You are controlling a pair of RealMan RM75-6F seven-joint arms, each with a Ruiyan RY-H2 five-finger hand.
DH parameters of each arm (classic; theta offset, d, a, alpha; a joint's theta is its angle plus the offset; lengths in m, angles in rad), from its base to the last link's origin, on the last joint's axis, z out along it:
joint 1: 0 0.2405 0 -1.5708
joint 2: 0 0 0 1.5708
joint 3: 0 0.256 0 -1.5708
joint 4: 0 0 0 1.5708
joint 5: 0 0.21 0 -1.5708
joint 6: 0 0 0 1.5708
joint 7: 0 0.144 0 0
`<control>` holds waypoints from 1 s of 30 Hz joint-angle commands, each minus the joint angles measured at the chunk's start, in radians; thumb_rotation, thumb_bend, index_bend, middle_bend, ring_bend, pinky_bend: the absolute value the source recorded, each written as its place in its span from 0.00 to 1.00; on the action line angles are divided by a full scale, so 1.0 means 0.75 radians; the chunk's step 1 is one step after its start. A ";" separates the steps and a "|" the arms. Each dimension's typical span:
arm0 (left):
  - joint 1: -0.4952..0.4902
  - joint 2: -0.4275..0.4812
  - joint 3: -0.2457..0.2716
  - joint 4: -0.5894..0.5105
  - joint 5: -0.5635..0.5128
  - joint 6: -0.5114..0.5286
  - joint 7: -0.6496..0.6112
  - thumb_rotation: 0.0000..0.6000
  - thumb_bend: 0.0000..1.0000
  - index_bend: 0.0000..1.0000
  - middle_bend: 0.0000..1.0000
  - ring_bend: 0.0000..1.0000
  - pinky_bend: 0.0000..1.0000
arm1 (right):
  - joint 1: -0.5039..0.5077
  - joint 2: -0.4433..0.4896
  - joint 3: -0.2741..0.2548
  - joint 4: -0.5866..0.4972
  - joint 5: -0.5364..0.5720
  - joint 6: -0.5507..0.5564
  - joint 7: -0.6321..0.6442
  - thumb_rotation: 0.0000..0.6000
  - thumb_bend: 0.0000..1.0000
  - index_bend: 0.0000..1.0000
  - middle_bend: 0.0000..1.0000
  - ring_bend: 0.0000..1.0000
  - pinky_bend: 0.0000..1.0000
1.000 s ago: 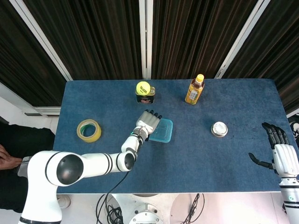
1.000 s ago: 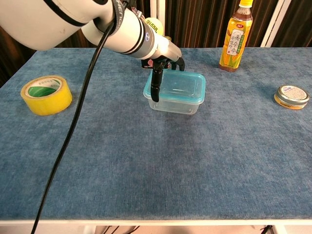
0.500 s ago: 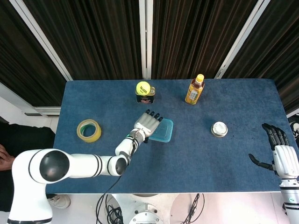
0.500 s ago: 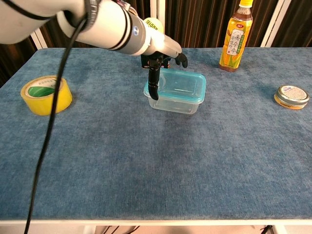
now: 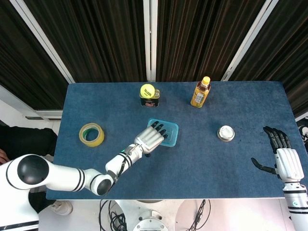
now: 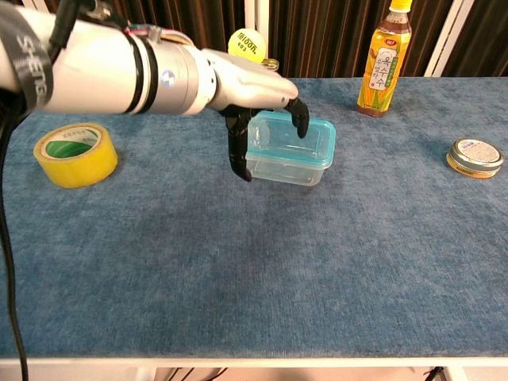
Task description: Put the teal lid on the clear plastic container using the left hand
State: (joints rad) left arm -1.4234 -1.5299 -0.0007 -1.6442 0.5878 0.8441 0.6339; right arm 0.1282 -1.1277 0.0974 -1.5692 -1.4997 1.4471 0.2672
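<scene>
The clear plastic container (image 6: pixel 287 167) stands mid-table with the teal lid (image 6: pixel 311 140) lying on top of it; from the head view only the lid (image 5: pixel 170 131) shows. My left hand (image 5: pixel 150 139) hovers at the container's near-left corner, holding nothing. Its fingers are spread, and the dark fingertips (image 6: pixel 301 120) reach over the lid's left part while the thumb hangs down beside the left wall. In the chest view this left hand (image 6: pixel 252 89) hides the lid's left corner. My right hand (image 5: pixel 280 155) is open at the table's right edge, far from the container.
A yellow tape roll (image 5: pixel 91 134) (image 6: pixel 75 154) lies on the left. A tennis ball (image 5: pixel 147 90) (image 6: pixel 248 41) sits on a dark can behind the container. An orange drink bottle (image 5: pixel 200 92) (image 6: pixel 383 57) stands at the back right, a small round tin (image 5: pixel 225 133) (image 6: pixel 475 157) on the right.
My left hand has drawn back toward me and risen off the container's left edge. The lid stays on the container. My right hand has edged slightly to the left.
</scene>
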 commanded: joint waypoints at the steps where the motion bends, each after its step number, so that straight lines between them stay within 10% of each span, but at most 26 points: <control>1: 0.011 -0.030 0.002 0.006 0.023 0.022 0.021 1.00 0.12 0.23 0.13 0.00 0.05 | -0.002 0.003 0.001 -0.007 0.006 0.001 -0.007 1.00 0.13 0.00 0.06 0.00 0.00; 30: 0.062 0.033 -0.039 -0.012 -0.122 0.012 0.081 1.00 0.12 0.25 0.13 0.00 0.05 | -0.005 0.006 0.003 -0.016 0.017 0.003 -0.012 1.00 0.13 0.00 0.06 0.00 0.00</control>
State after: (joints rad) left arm -1.3781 -1.5182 -0.0362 -1.6435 0.5195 0.8601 0.6869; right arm 0.1244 -1.1233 0.0993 -1.5812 -1.4870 1.4496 0.2583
